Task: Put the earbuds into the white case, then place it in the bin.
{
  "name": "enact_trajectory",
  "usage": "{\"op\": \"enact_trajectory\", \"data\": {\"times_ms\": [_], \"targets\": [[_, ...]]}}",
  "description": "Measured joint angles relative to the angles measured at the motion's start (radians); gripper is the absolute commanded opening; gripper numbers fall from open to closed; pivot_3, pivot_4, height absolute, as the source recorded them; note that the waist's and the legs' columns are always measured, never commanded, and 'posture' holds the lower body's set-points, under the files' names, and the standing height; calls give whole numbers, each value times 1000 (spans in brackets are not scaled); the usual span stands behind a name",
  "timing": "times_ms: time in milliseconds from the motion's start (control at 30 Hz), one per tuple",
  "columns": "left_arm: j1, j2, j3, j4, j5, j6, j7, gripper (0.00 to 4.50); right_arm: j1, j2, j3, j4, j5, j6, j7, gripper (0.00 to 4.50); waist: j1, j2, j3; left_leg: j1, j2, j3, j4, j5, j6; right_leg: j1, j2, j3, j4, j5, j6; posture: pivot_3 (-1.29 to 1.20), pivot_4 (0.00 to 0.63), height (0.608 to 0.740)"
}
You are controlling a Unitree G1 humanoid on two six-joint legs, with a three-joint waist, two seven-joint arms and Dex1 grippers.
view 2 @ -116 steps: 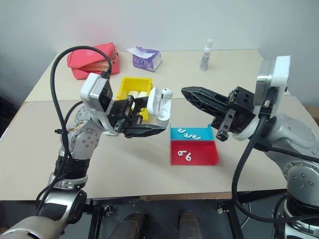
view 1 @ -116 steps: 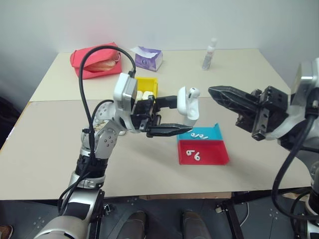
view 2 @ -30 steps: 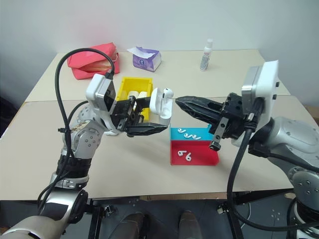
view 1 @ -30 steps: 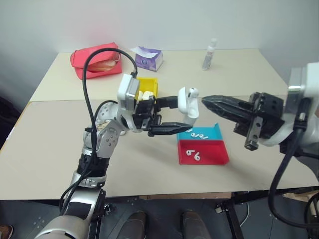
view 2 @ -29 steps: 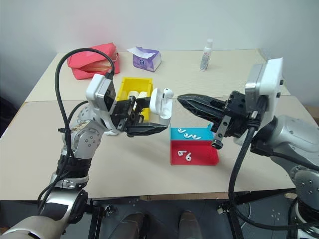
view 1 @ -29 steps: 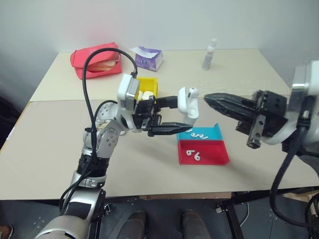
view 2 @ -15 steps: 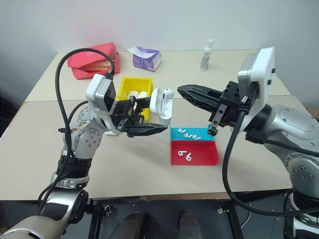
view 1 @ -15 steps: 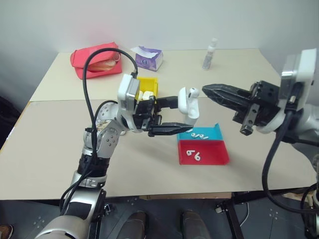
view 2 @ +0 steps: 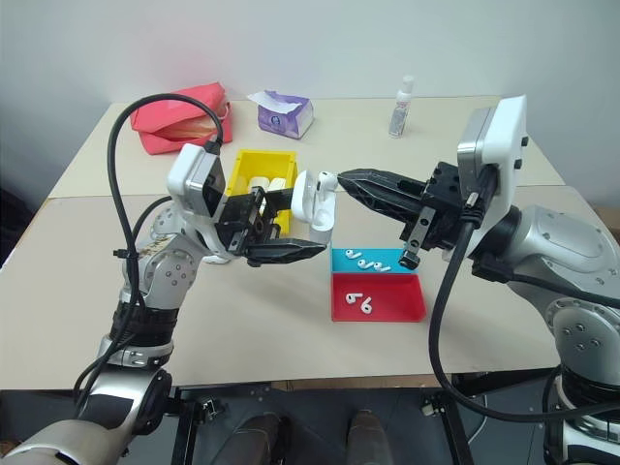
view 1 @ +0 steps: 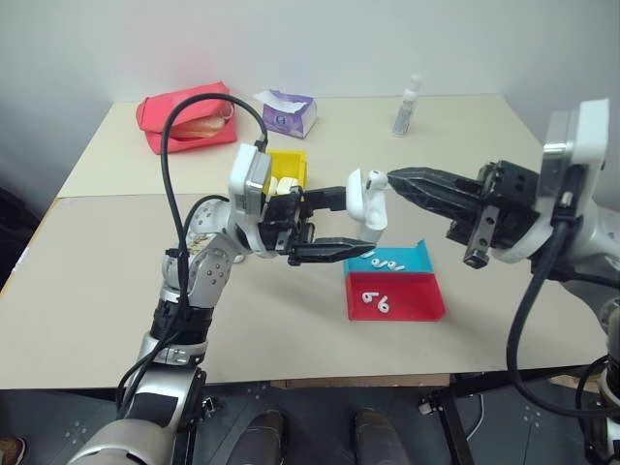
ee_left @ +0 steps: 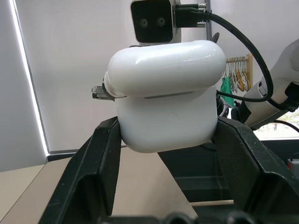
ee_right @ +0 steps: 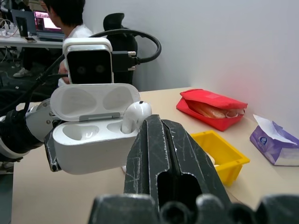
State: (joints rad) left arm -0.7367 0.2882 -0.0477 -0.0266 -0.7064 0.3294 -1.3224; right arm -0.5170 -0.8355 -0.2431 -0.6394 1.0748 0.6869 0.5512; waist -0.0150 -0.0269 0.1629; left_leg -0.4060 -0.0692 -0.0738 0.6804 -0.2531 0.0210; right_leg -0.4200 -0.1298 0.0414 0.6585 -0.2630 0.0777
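From my station, the white case (ee_left: 166, 100) blocks most of what lies beyond it in the left wrist view, and the left tool (ee_left: 166, 135) has its fingers cut off by the bottom edge. In the right wrist view the right tool (ee_right: 161, 140) covers the case's near corner and the stem of the earbud (ee_right: 135, 114) seated in it, so I can't tell how deep it sits. From the head camera, the yellow bin (view 1: 288, 163) is half hidden behind the left wrist; the white things inside are too small to name. The earbuds in the blue tray (view 1: 412, 257) blur together. The right forearm runs off the frame edge.
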Motion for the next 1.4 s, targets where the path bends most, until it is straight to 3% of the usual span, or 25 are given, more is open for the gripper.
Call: {"op": "enact_trajectory", "data": {"times_ms": [1400], "targets": [[-12,-7,0,42,17,-26,-7,2727,14,-2,-6,-41,9,0,-6,46,0,0,0,0,0,0,0,0,0,0,0,0,0,0,0,0,150,740]]}}
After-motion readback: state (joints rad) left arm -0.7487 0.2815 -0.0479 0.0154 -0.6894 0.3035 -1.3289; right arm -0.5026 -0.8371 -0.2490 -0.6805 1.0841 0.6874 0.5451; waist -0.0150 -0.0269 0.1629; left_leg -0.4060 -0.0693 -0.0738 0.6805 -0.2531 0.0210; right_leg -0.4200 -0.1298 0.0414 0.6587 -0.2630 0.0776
